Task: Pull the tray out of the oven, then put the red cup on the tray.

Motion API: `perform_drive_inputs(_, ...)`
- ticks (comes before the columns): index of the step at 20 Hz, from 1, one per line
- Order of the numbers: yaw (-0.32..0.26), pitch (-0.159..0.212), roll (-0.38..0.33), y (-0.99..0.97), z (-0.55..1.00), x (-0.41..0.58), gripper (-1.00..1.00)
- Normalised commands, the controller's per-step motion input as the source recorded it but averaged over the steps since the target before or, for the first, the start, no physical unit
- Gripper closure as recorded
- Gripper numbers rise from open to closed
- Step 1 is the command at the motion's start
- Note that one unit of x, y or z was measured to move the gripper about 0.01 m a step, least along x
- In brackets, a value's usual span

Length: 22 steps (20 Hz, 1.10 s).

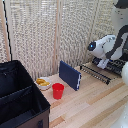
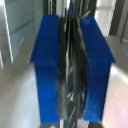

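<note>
Item, nearest you: red cup (image 1: 58,90), standing upright on the wooden table (image 1: 95,107), beside the small white bowl (image 1: 43,84) and the navy slab (image 1: 70,75).

Item, farther: gripper (image 1: 103,63), reaching down at the ribbed tray (image 1: 100,73) before the oven (image 1: 116,64), on the exterior view's right. The tray's long axis is running across the oven's front.

Jaws: blue pads (image 2: 50,65) are sitting close together, pinching a thin dark edge, probably the tray's.

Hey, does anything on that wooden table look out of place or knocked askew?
One thing: the navy-blue slab stands on edge, leaning, rather than lying flat, just behind the red cup. The cup is upright, and the white bowl shows no spill. The oven rack sticks out under the gripper.
</note>
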Motion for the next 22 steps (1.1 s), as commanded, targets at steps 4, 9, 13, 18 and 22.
perform_drive_inputs(4,0.0,0.093,0.149,0.8,0.0,0.174,1.0)
perform_drive_inputs(9,-0.019,0.083,0.068,0.86,0.05,0.105,1.0)
perform_drive_inputs(13,-0.057,0.053,-0.002,0.78,0.15,0.001,1.0)
perform_drive_inputs(18,-0.074,0.034,-0.051,0.41,0.03,0.082,1.0)
perform_drive_inputs(22,0.022,0.031,0.011,0.08,-0.03,0.118,-1.0)
